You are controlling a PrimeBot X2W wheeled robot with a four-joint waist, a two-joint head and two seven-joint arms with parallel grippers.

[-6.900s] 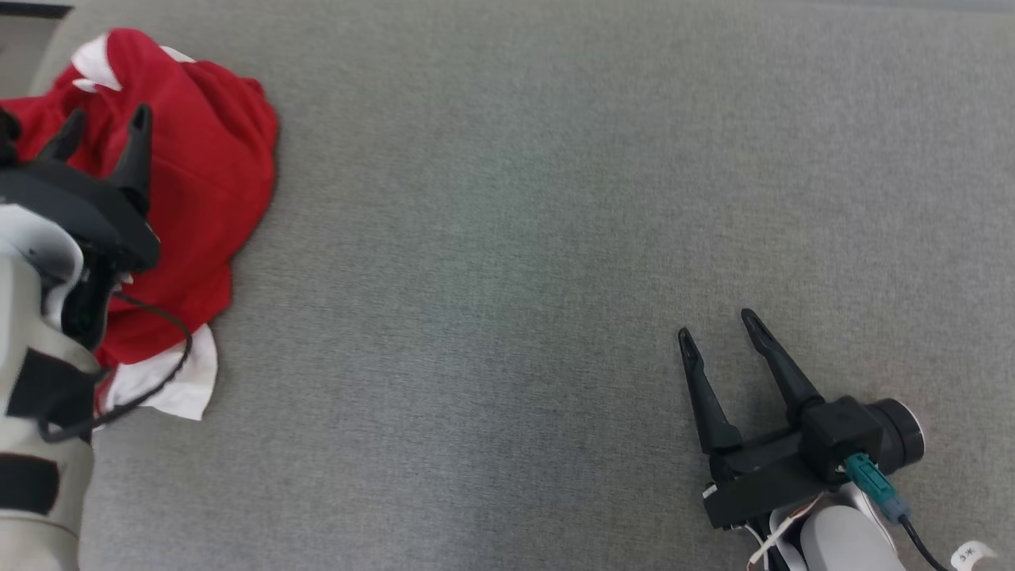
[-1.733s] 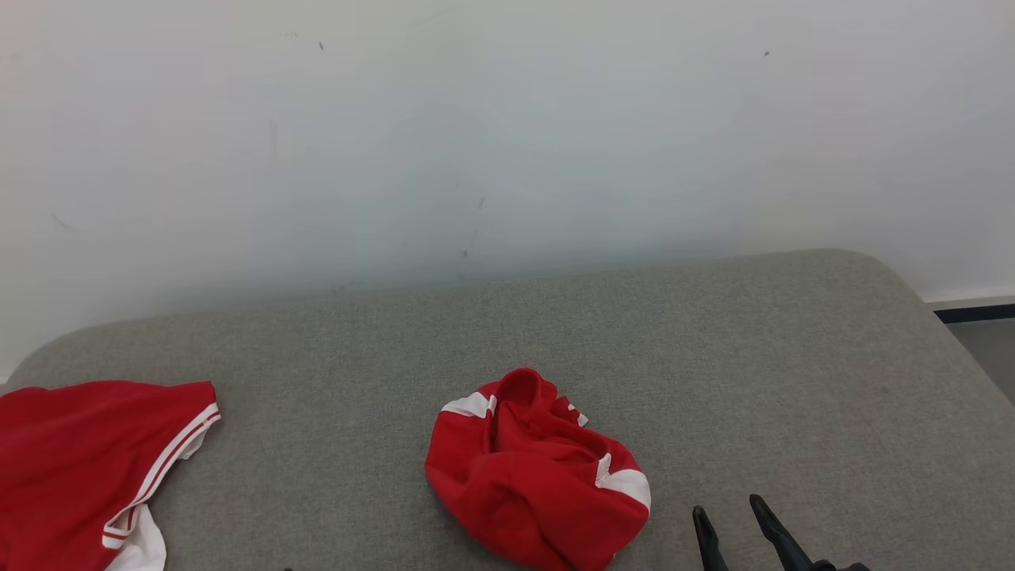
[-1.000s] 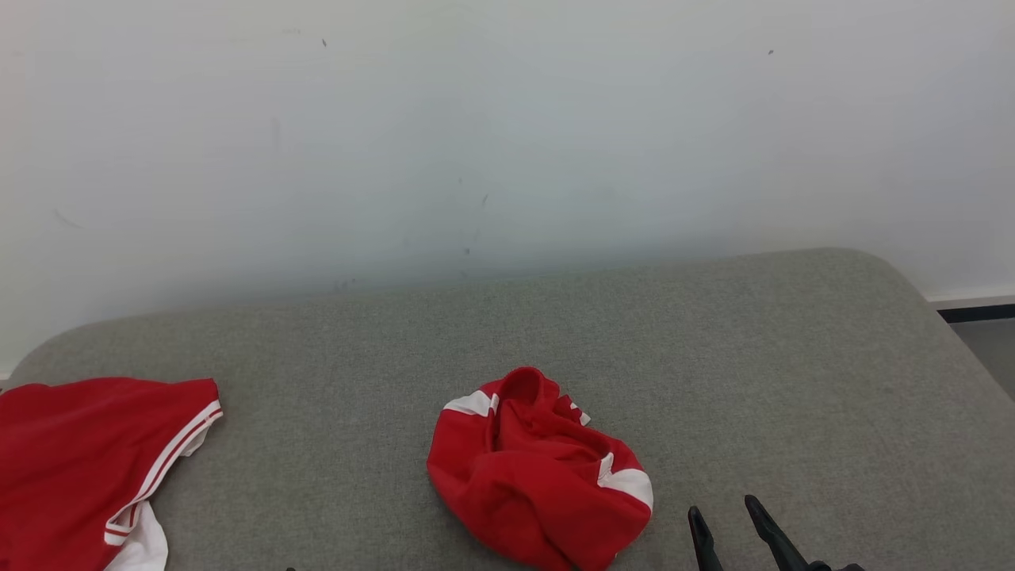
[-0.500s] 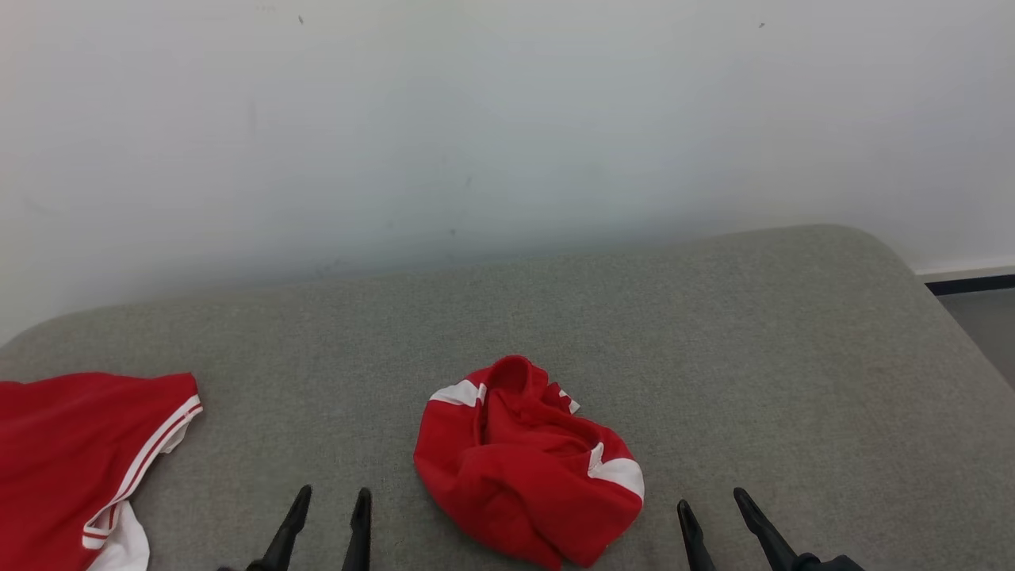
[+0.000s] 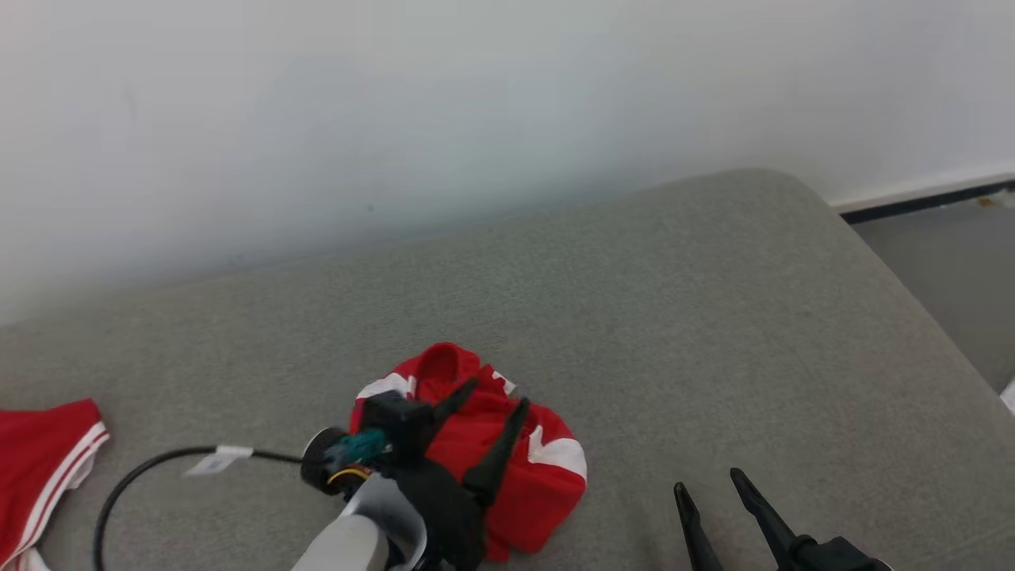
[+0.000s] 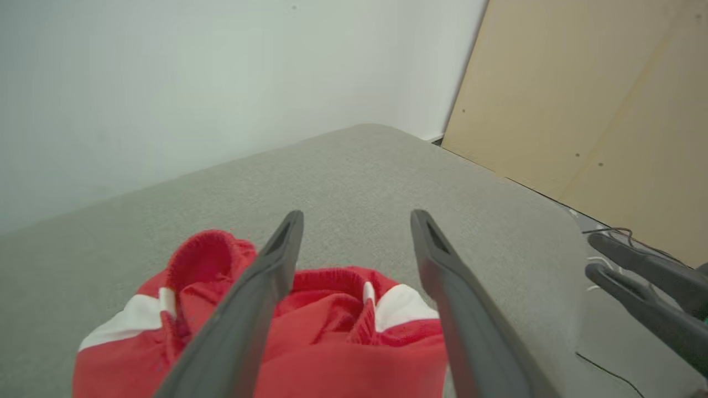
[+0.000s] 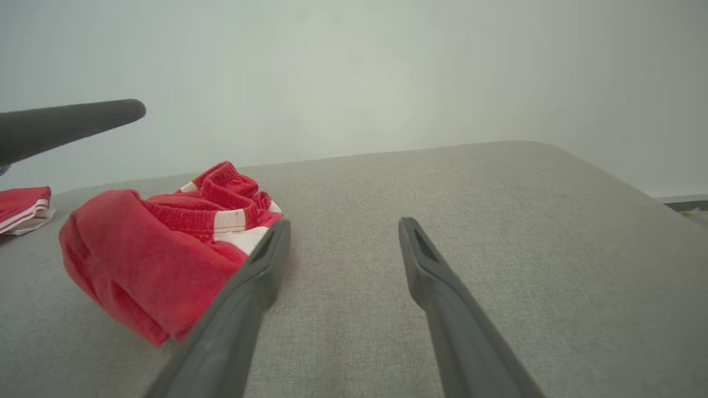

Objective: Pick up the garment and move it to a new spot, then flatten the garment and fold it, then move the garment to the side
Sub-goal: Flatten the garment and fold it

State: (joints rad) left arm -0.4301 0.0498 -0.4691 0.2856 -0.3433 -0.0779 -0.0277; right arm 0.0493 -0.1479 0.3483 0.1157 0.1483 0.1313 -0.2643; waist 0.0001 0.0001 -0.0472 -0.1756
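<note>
Step in hand: first pick-up, judged not yet made. Crumpled red-and-white garment (image 5: 547,476) is seen on grey cushion (image 5: 714,317), toward 6 o'clock in head view. Over it, left tool (image 5: 498,394) is held with jaws spread, nothing pinched. At 5 o'clock, right tool (image 5: 707,480) is also spread, apart from cloth.

Next move: left tool to be lowered, fold pinched, bundle lifted.

Contact between left tool and cloth is not yet made. Garment's near edge is hidden by left arm (image 5: 357,539). Second red cloth (image 5: 47,452) is cut off at 8 o'clock.
</note>
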